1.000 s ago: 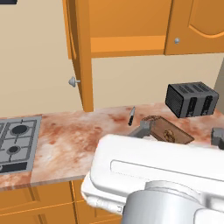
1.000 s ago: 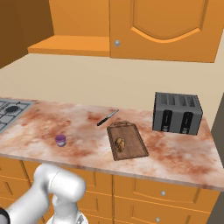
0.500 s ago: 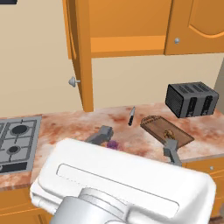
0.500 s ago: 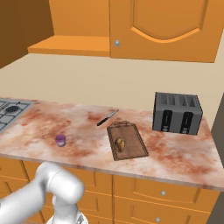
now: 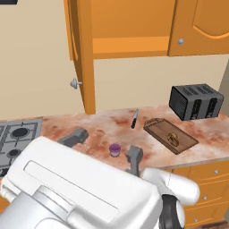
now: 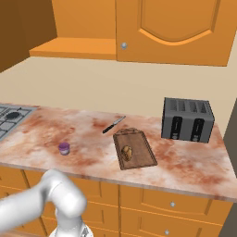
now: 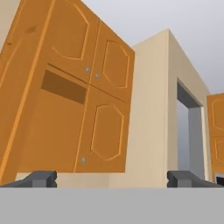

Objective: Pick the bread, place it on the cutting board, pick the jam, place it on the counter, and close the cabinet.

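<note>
Left base view showed the fingers [image 5: 103, 148] spread empty, on either side of the jar [image 5: 115, 150] standing on the bench [image 5: 107, 125]; cabinet door [image 5: 80, 58] remained open, likely next.

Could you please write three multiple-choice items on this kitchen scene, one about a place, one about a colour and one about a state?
1. Where does the bread lie?
A. on the cutting board
B. on the toaster
C. inside the cabinet

2. What colour is the jam jar on the counter?
A. green
B. purple
C. yellow

3. How does the left door of the cabinet stand?
A. shut flush
B. taken off
C. swung open

Answers:
1. A: in both base views the brown lump sits on the dark board, beside the knife and short of the toaster.
2. B: both base views show a small purple jar.
3. C: in the left base view the door stands edge-on with its knob out, and the shelf inside is in sight.
</note>
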